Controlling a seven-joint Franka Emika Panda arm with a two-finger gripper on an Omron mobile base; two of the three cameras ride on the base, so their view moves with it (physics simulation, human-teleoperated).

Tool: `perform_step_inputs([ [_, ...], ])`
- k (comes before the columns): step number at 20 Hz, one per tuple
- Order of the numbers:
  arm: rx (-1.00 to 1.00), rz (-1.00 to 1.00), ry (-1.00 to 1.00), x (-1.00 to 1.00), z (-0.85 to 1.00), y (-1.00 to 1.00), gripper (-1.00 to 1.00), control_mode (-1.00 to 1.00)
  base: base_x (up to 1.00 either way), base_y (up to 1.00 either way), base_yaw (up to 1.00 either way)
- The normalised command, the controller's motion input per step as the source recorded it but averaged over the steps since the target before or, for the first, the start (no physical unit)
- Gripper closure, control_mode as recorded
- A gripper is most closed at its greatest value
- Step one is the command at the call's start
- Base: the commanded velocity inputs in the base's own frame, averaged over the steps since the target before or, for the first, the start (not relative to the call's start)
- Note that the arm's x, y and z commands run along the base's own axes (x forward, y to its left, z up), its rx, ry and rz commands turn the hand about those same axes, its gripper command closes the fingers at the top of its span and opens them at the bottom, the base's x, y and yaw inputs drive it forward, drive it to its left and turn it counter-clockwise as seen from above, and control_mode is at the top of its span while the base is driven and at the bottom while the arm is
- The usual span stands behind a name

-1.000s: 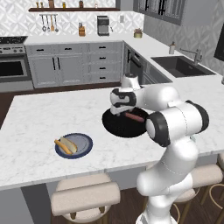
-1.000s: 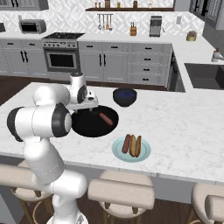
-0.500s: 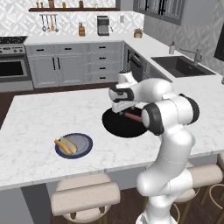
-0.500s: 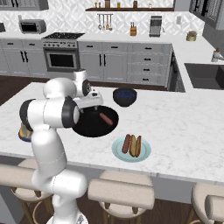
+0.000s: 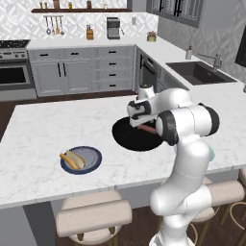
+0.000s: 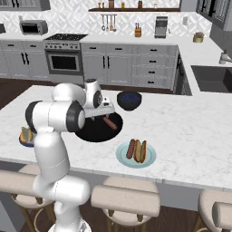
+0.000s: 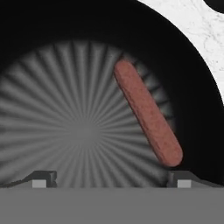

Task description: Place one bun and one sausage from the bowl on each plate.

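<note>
I count one sausage point(image 7: 148, 117) left in the black bowl point(image 7: 52, 39), under my gripper point(image 7: 111, 178), whose jaws stand wide apart. Two plates point(image 6: 123, 157) point(image 5: 94, 162) each carry a bun, but only the teal one a sausage.

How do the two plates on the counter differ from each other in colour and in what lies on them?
The pale teal plate is light; the dark navy plate is dark blue with a greyish centre. The teal plate seems to hold a bun and a sausage; the navy plate holds a bun and an orange stick, perhaps a second bun piece. Both are flat, round, on the marble counter.
</note>
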Motion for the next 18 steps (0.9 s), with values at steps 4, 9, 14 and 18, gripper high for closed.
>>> perform_step_inputs([
  [4,0.00,0.00,-0.05,0.14,-0.35,-0.47,-1.00,-1.00,0.00,0.00,0.00],
  [9,0.00,0.00,0.00,0.11,-0.40,-0.12,-1.00,-1.00,0.00,0.00,0.00],
  [14,0.00,0.00,0.00,0.26,-0.25,-0.10,-1.00,-1.00,0.00,0.00,0.00],
  [18,0.00,0.00,0.00,0.23,-0.15,-0.14,-1.00,-1.00,0.00,0.00,0.00],
])
